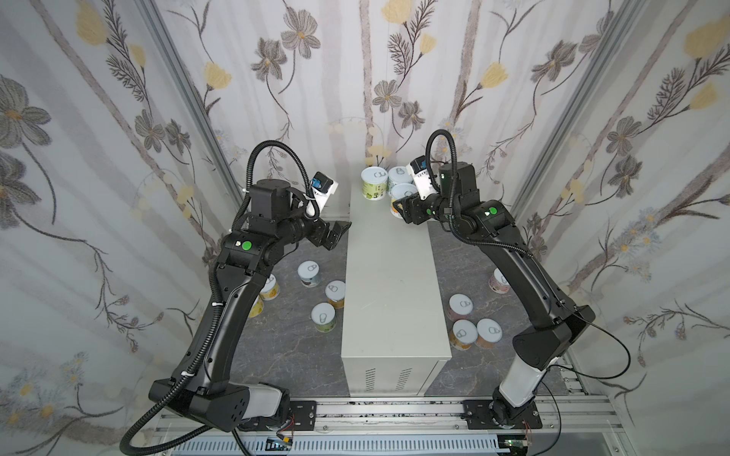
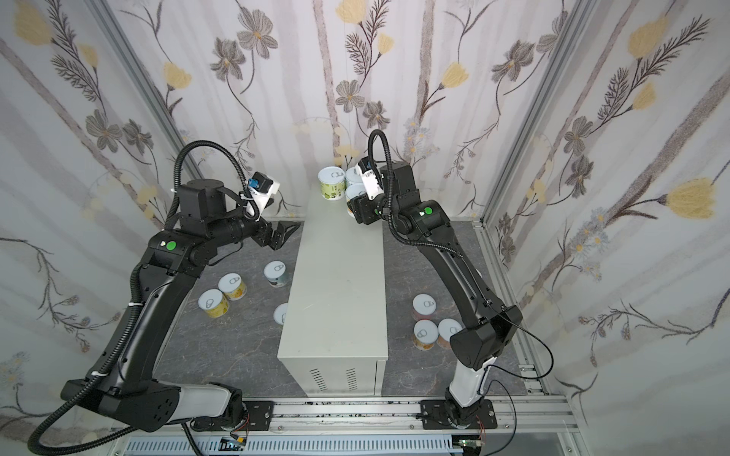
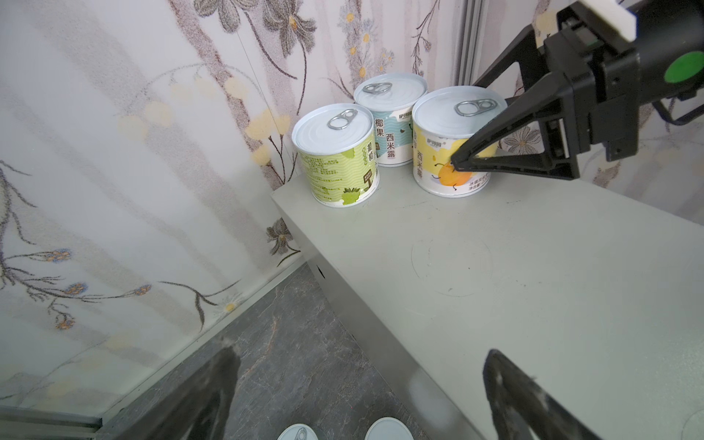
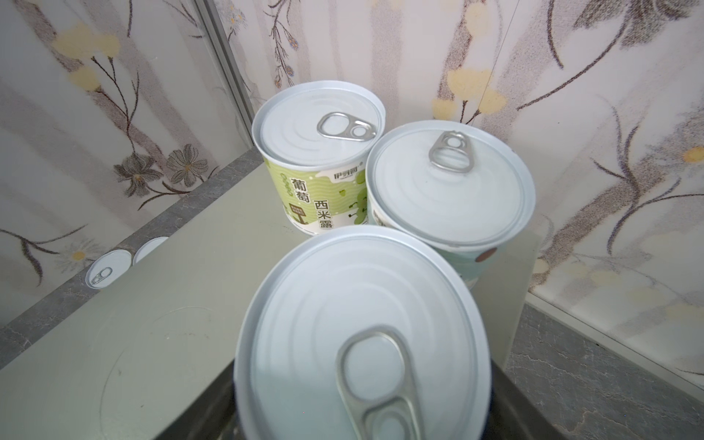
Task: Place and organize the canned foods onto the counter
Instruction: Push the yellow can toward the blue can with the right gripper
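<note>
Yellow can [image 3: 434, 167] is pinched by right gripper [image 3: 461, 129], seated on counter [image 3: 495, 266] at 4 o'clock of green can [image 1: 374, 185], likely to pack the 12 o'clock end. Left gripper [image 1: 335, 235] is held spread, empty.

We log the counter [image 1: 391, 284] plain pale grey-beige; floor [image 1: 284, 347] dark grey, marbled; walls [image 1: 118, 158] white with grey and yellow flowers. White lids on all cans [image 1: 460, 306]. Labels: green can [image 3: 337, 167] wavy-striped; blue can [image 3: 388, 137] pale blue-white; yellow can [image 3: 432, 160] bearing orange fruit.
</note>
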Controlling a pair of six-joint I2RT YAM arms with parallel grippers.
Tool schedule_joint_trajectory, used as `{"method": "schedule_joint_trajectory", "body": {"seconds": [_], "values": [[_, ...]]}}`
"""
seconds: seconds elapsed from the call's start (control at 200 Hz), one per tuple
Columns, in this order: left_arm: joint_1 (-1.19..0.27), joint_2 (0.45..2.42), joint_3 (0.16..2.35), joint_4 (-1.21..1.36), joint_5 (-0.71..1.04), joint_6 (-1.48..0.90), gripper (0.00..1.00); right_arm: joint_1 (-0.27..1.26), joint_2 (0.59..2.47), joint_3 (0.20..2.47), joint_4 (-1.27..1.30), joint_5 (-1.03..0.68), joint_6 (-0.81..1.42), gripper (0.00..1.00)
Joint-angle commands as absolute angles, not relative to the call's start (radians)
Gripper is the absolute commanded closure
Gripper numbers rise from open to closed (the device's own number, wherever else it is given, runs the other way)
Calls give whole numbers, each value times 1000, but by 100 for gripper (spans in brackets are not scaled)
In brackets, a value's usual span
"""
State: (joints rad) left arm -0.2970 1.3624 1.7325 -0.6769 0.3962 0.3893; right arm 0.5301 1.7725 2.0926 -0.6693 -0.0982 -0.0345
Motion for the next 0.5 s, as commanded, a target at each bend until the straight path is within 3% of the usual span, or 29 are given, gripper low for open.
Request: {"method": "schedule_joint_trajectory", "body": {"seconds": [0.0,0.495], "values": [[-294,1372,1743,-639,406,394,0,532,1783,2096,-739,-105,-46,27],[-295,1375,1753,-647,413,390,0,532,1790,2096,-749,-115,-53,26]]}}
